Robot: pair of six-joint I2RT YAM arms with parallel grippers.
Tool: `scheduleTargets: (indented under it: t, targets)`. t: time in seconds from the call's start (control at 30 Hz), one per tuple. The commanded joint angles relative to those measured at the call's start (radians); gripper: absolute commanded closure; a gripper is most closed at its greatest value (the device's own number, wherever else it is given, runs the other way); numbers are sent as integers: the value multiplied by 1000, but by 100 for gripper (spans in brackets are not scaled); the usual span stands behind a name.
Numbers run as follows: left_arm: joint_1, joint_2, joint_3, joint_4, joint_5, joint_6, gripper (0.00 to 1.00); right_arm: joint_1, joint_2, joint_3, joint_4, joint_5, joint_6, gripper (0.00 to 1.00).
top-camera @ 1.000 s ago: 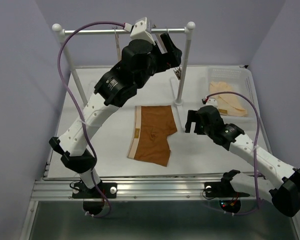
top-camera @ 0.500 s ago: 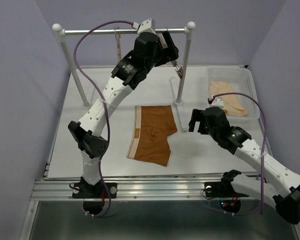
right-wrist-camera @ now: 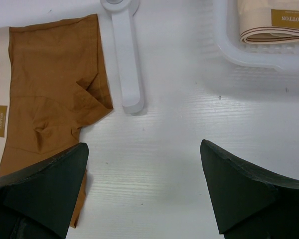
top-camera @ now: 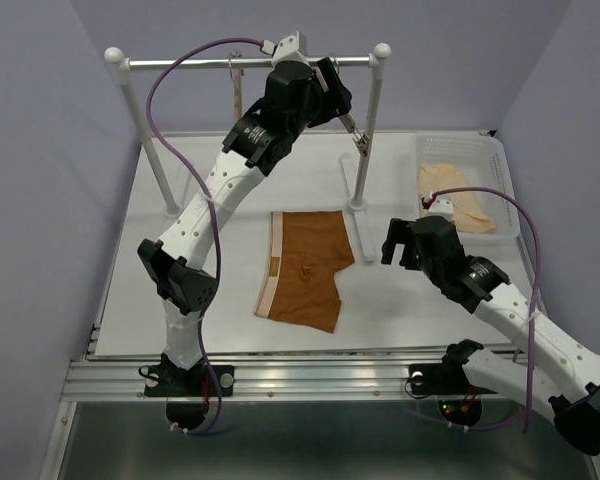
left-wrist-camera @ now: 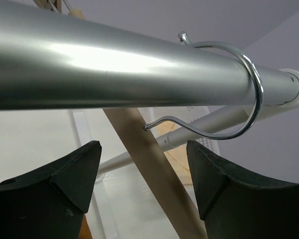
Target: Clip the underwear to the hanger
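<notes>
The rust-orange underwear [top-camera: 305, 265] lies flat on the white table, its tan waistband to the left; the right wrist view has it [right-wrist-camera: 50, 84] at the left. The hanger [top-camera: 356, 135] dangles tilted from the rail [top-camera: 180, 63] near the right post. In the left wrist view its wire hook [left-wrist-camera: 251, 94] loops over the rail and its wooden bar [left-wrist-camera: 154, 169] runs down between my fingers. My left gripper [top-camera: 332, 95] [left-wrist-camera: 143, 147] is open astride that bar, with a gap on both sides. My right gripper [top-camera: 400, 245] [right-wrist-camera: 144, 147] hovers open over bare table, right of the underwear.
A second hanger [top-camera: 236, 95] hangs further left on the rail. The rack's right post [top-camera: 368, 130] stands on a white foot [right-wrist-camera: 127, 59]. A clear basket [top-camera: 490, 150] at the back right holds folded peach garments [right-wrist-camera: 274, 22].
My left arm has drawn its elbow in and lowered the gripper to the hanger under the rail. The right gripper has drifted slightly right and up.
</notes>
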State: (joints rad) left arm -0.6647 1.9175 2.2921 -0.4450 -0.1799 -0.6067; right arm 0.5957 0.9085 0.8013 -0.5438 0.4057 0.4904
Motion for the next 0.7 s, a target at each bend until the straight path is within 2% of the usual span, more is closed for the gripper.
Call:
scheduleTargets:
  t: [0.0, 0.27, 0.53, 0.67]
  targets:
    - [10, -5, 46, 39, -12, 19, 22, -5, 0, -8, 4, 30, -4, 0]
    - [17, 1, 52, 23, -10, 31, 34, -5, 6, -4, 4, 22, -4, 0]
    - [24, 29, 89, -14, 2, 47, 35, -5, 3, -1, 2, 27, -3, 0]
    - [24, 34, 92, -17, 8, 50, 41, -5, 3, 3, 1, 27, -4, 0]
